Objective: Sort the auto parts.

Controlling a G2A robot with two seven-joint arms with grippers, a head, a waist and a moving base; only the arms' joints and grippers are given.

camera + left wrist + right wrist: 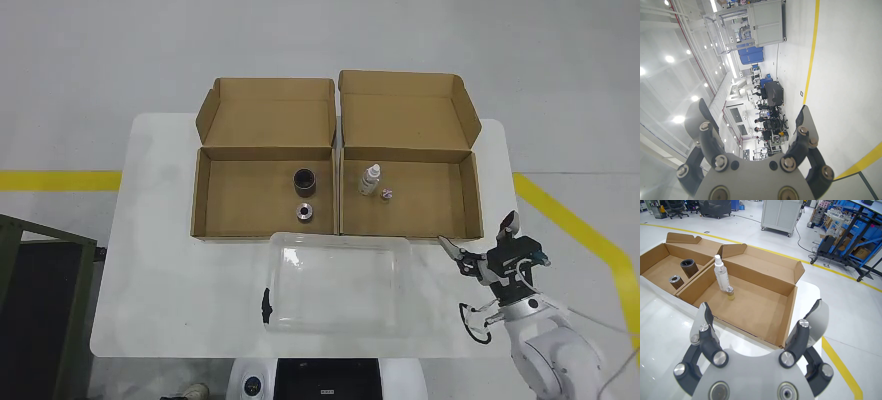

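White table (160, 290), top view: two cylinders (304, 181) in left box (205, 200); spray bottle (370, 180), small bottle (388, 193) upright in right box (470, 200). Right gripper (478, 230) spread wide beside box corner; left gripper (753, 104) wide, facing room. We judge: low reach may snag box wall, topple spray bottle.

Tall sleeve (304, 180), short bushing (303, 211) in left box (240, 200), bottle (370, 179), vial (389, 193) in right box (430, 205)
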